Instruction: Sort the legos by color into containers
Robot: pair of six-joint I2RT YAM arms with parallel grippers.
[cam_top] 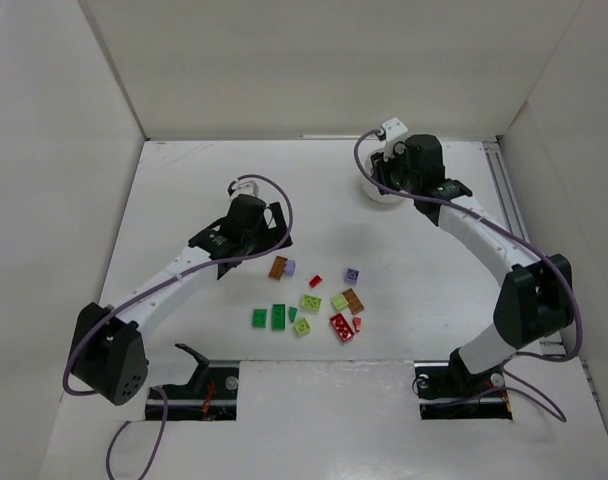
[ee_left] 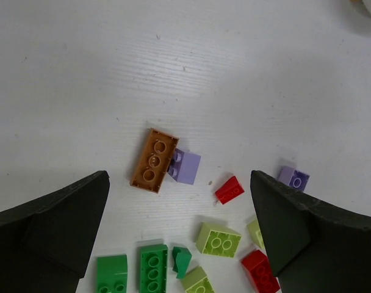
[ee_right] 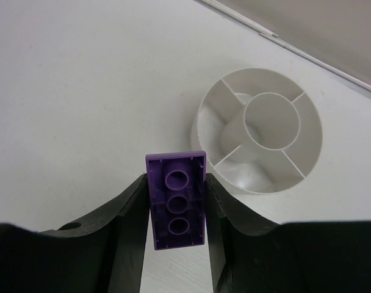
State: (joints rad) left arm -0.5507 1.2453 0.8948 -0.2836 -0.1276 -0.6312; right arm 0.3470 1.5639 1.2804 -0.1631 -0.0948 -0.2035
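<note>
The right gripper [ee_right: 176, 180] pinches 1 purple brick [ee_right: 176, 210] by its long sides, near the white dish [ee_right: 204, 119] — lined up, I'd guess, for a wedge — while the left gripper [ee_left: 179, 178], spread wide, hovers over the legos [ee_left: 154, 160].
</note>
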